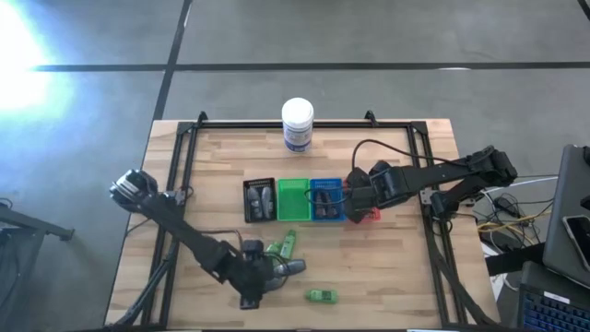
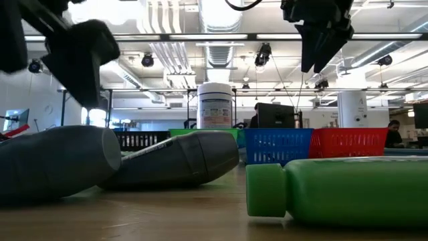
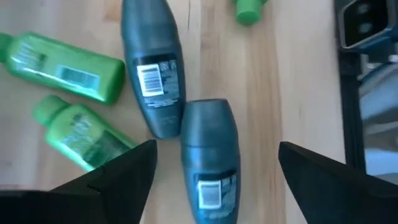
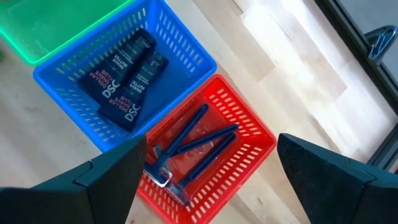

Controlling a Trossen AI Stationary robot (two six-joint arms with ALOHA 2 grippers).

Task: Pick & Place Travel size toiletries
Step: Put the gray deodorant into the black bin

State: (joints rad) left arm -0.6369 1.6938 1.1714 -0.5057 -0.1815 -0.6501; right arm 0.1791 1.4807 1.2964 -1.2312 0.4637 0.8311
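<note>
Nearest the low camera lies a green bottle point(image 2: 341, 189) on its side on the bench point(image 1: 387, 267), beside two grey oval tubes point(image 3: 209, 158) over which the left gripper point(image 3: 214, 168) hangs, jaws spread wide and empty, with two more green bottles point(image 3: 65, 65) just beside the tubes. Beyond them stands a row of bins: black, green bin point(image 1: 293, 198), blue bin point(image 4: 180, 53) holding dark tubes point(image 4: 127, 71), and red bin point(image 4: 249, 149) holding razors point(image 4: 193, 146). Above the red bin hovers the right gripper point(image 4: 211, 171), jaws wide and empty.

The right arm hides most of the red bin point(image 1: 371, 215) in the high view.
</note>
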